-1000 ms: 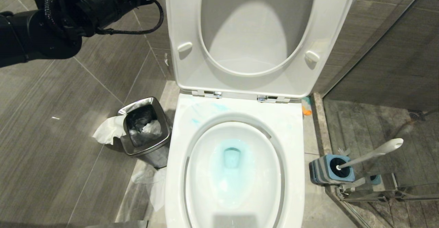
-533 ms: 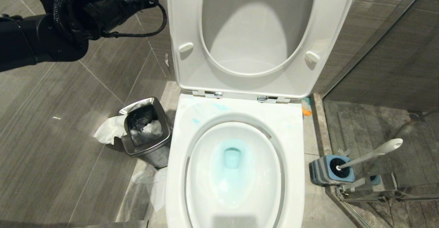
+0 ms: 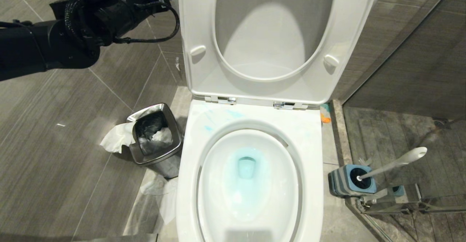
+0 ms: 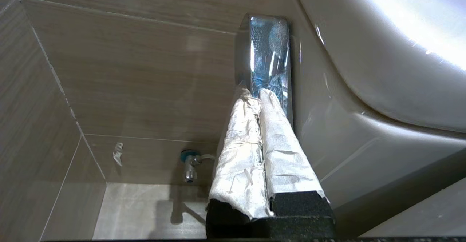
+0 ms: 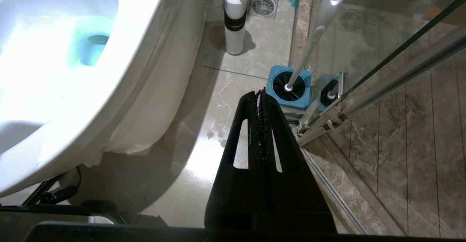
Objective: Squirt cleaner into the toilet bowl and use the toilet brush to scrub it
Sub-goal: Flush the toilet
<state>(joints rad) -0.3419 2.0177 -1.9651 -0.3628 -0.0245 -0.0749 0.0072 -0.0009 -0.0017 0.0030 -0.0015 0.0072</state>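
At the upper left of the head view, the left arm (image 3: 54,34) reached toward the side of the toilet tank. Its wrist view showed the left end effector (image 4: 260,92), fingers wrapped in silvery cloth and pressed together, with the tips against a chrome flush lever (image 4: 268,52) on the tank's side; nothing was clamped between them.

Lower left of centre, a small square steel bin (image 3: 154,140) stood on the grey tiled floor (image 3: 54,162) just beside the toilet, with white tissue (image 3: 114,140) draped at its outer side.

In the centre, the seat and lid (image 3: 273,34) stood raised. The toilet bowl (image 3: 251,183) below was white, glossy and oval. The cleaner (image 3: 247,169) appeared as a pale teal tint in the water around the drain hole, with faint teal smears on the rim near the left hinge.

At the lower right, the toilet brush (image 3: 395,163) sat in its square blue-and-grey holder (image 3: 349,180) on the floor, well apart from the bowl, its slim white handle tilted toward the right, bristle head down in the holder.

The right end effector (image 5: 261,96), seen only in its own wrist view, hung above the floor near the holder, black fingers together and empty. A white spray bottle (image 5: 235,20) with an orange top stood beside the toilet base.
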